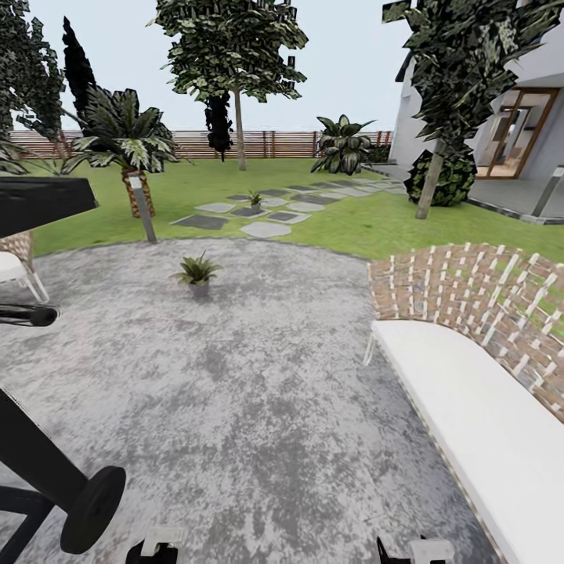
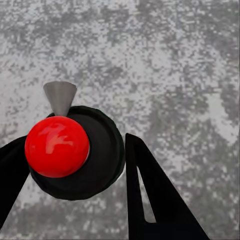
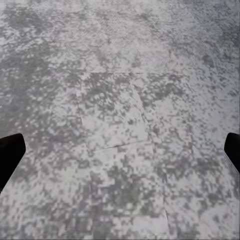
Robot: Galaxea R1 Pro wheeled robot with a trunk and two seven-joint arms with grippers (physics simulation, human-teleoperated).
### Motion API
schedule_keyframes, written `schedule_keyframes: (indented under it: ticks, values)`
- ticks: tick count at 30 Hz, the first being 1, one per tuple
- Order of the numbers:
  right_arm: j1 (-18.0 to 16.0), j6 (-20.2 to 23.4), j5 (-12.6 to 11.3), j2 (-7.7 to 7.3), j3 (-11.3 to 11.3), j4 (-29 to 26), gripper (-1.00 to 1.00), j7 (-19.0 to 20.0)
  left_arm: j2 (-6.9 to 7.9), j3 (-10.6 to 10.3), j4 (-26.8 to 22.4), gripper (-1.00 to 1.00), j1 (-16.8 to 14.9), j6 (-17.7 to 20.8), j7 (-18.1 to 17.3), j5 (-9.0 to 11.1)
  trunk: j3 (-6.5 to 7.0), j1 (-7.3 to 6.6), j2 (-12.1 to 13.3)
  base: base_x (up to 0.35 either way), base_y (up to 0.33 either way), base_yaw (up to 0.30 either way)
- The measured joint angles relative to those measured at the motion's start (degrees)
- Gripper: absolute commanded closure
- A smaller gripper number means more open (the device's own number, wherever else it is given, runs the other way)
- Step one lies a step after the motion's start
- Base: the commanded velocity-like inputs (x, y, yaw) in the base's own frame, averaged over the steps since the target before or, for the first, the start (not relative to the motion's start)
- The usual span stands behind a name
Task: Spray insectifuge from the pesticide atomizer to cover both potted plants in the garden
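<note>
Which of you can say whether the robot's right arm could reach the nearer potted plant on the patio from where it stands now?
Probably not. The nearer potted plant sits far across the grey patio, while the right gripper hangs open over bare paving close to the robot. Nothing blocks the way; the base would likely need to drive closer.

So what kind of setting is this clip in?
A simulated back garden beside a house, most likely. A round grey patio meets a green lawn with stepping stones, closed off by a slatted wooden fence. Two small potted plants and a wicker bench sit outdoors.
</note>
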Motion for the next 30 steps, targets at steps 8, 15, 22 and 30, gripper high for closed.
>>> schedule_keyframes:
  ticks: [8, 15, 22, 30]
  values:
    - [0.00, 0.00, 0.00, 0.00, 0.00, 0.00, -1.00, -0.03, -0.06, -0.04, 0.00, 1.00, 0.00, 0.00, 0.00, 0.00, 0.00, 0.00, 0.00, 0.324, -0.033, 0.000]
    - [0.00, 0.00, 0.00, 0.00, 0.00, 0.01, -1.00, -0.03, 0.02, 0.02, 0.00, 1.00, 0.00, 0.00, 0.00, 0.00, 0.00, 0.00, 0.00, 0.337, -0.003, 0.000]
    - [0.00, 0.00, 0.00, 0.00, -0.01, -0.01, -1.00, -0.01, 0.02, 0.02, 0.00, 1.00, 0.01, 0.01, 0.00, 0.00, 0.00, 0.00, 0.00, 0.298, -0.124, 0.000]
    - [0.00, 0.00, 0.00, 0.00, 0.01, 0.01, -1.00, 0.01, 0.02, 0.02, 0.00, 1.00, 0.00, 0.00, 0.01, 0.00, 0.00, 0.00, 0.00, 0.301, -0.063, 0.000]
